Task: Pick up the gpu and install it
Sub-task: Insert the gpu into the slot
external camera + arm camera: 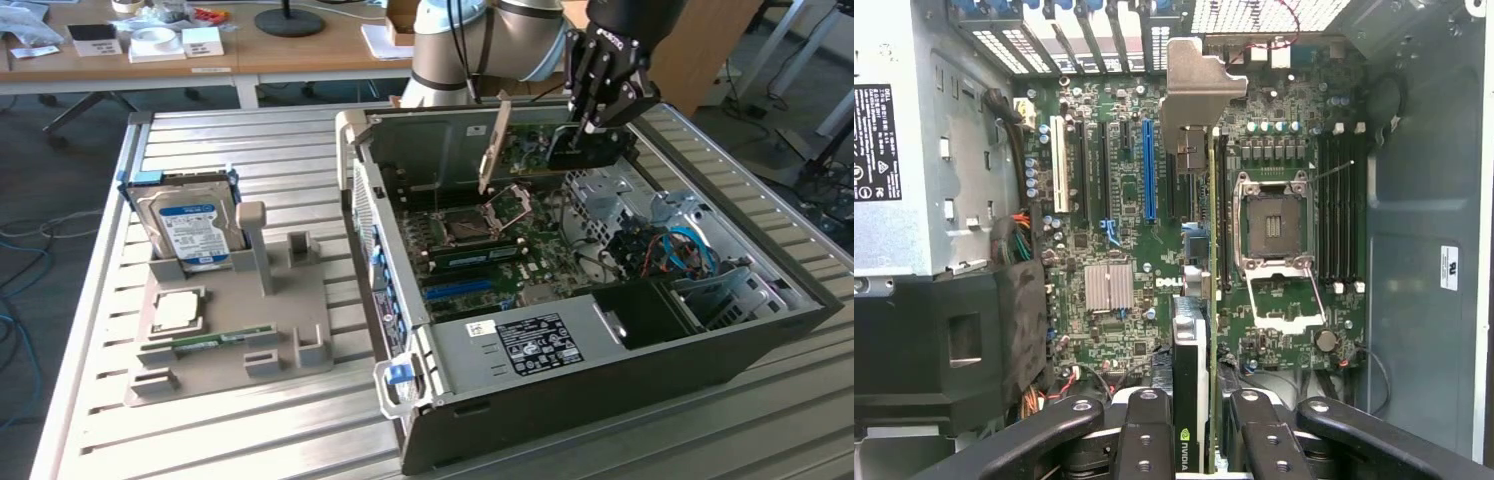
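Upper right of the exterior view, the gripper point(597, 122) is pinching the gpu point(567, 155) by its black end, so the card hangs on edge over the open PC case point(601, 350). From the wrist view you're looking down the card's edge, with fingers point(1146, 430) on either side and the motherboard point(1114, 230) below. Can't tell if it's touching a slot. The hard drive point(187, 225) stands in the grey holder point(227, 375) at left.

Slatted table point(200, 130) — grey tray point(240, 312), open computer case point(601, 400)
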`<state>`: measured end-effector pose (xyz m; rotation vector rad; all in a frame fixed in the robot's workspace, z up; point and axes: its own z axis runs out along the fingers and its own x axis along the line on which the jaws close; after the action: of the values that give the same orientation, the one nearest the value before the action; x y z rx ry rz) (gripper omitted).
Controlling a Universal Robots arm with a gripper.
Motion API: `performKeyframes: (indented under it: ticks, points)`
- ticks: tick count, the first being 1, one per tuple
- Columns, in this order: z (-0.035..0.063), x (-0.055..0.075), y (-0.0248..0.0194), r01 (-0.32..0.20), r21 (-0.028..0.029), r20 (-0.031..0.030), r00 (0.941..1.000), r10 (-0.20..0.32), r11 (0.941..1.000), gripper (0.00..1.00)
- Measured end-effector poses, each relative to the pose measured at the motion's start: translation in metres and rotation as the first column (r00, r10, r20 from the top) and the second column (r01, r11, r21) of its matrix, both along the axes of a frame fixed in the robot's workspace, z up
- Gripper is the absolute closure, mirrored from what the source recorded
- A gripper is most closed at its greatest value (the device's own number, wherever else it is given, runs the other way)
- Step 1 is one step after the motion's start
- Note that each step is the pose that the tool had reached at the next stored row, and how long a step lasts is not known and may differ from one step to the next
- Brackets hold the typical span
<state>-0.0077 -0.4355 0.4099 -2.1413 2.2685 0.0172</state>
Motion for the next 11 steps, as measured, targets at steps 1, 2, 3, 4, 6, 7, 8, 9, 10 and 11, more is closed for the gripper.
performKeyframes:
  ticks: [1, 2, 3, 4, 6, 7, 8, 9, 10, 11]
  points:
    - [0.0, 0.0, 0.0, 0.0, 0.0, 0.0, 1.0, 0.0, 1.0, 0.73]
    - [0.0, -0.0001, 0.0, 0.0, 0.0, 0.0, 1.0, 0.0, 1.0, 0.73]
    - [-0.0001, -0.0002, 0.0, 0.0, 0.0, 0.0, 1.0, 0.0, 1.0, 0.73]
    - [-0.0003, -0.0002, 0.0, 0.0, 0.0001, 0.0001, 1.0, 0.0, 1.0, 0.73]
    - [-0.0008, -0.0003, 0.0, 0.0, 0.0002, 0.0001, 1.0, 0.0, 1.0, 0.73]
    - [-0.0009, -0.0004, 0.0, 0.0, 0.0001, 0.0001, 1.0, 0.0, 1.0, 0.73]
    - [-0.0008, -0.0004, 0.0, 0.0, 0.0, 0.0, 1.0, 0.0, 1.0, 0.73]
    - [-0.0008, -0.0004, 0.0, 0.0, -0.0001, 0.0, 1.0, 0.0, 1.0, 0.73]
    - [-0.0008, -0.0004, 0.0, 0.0, 0.0, 0.0, 1.0, 0.0, 1.0, 0.73]
    - [-0.0008, -0.0005, 0.0, 0.0, 0.0, 0.0, 1.0, 0.0, 1.0, 0.73]
